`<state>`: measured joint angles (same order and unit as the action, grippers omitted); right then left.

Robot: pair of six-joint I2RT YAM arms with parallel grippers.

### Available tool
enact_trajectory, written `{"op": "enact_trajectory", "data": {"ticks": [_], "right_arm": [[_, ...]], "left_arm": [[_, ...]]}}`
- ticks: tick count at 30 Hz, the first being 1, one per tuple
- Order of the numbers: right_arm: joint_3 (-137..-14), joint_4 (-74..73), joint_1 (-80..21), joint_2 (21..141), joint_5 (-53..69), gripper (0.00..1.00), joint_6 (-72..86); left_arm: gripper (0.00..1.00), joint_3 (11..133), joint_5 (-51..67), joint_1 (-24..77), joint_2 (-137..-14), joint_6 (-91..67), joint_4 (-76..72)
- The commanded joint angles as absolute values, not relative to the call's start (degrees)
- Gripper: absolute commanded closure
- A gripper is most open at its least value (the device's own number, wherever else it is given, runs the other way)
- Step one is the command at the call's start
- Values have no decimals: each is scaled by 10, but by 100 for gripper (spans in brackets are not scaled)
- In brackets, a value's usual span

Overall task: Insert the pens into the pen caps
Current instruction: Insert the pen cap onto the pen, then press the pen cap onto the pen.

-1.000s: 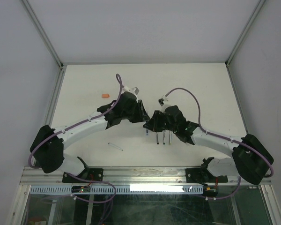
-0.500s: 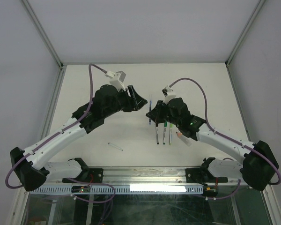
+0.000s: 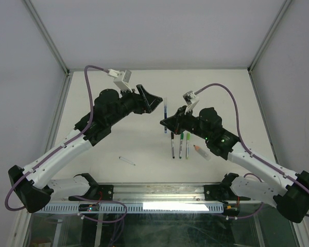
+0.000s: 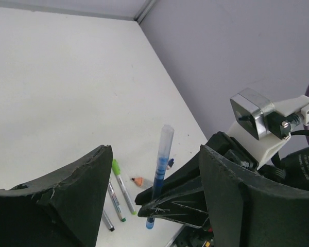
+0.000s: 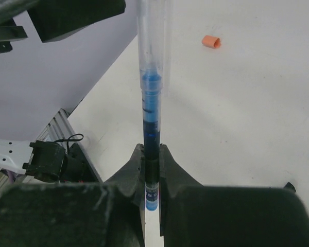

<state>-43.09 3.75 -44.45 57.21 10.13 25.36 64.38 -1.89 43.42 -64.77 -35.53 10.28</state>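
A blue pen [image 3: 165, 109] stands nearly upright above the middle of the table [image 3: 221, 87], pinched near its lower end in the tightly closed right claw [image 3: 167, 123]. Just to its left, the left claw [image 3: 153, 103] hangs with its jaws spread wide and nothing between them, clear of the pen. Toward the table's near edge, right of centre, three slim pens [image 3: 180, 145] lie side by side. A thicker pen [image 3: 201, 152] with an orange tip lies just beside them on the right. A clear stick [image 3: 127, 160] lies alone left of centre, by the near edge. An orange cap [image 5: 211, 41] sits by itself on the white top, well apart from the pens.
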Motion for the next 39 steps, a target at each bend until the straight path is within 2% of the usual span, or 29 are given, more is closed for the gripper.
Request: {"op": "enact_trajectory", "data": {"ticks": [1,5,10,21,24,29,30,39], "right_arm": [[-471,70,-443,570,157,100,238],[-485,68,-443,577,180,100,237],[-494,72,-443,580,197,100,236],[-510,60,-443,589,213,100,230],[-513,56,-443,590,212,100,227],[-520,44,-443,595,192,100,223],[-522,43,-443,596,184,100,221],[-636,16,-433,639,111,100,178]], "left_arm": [[31,664,32,432,-633,-342,22],[30,665,60,433,-641,-344,7],[33,662,65,433,-650,-346,6],[57,671,70,433,-675,-352,22],[68,672,72,433,-679,-351,21],[97,679,80,433,-686,-346,22],[100,680,82,433,-688,-345,24],[100,695,76,443,-700,-315,84]]}}
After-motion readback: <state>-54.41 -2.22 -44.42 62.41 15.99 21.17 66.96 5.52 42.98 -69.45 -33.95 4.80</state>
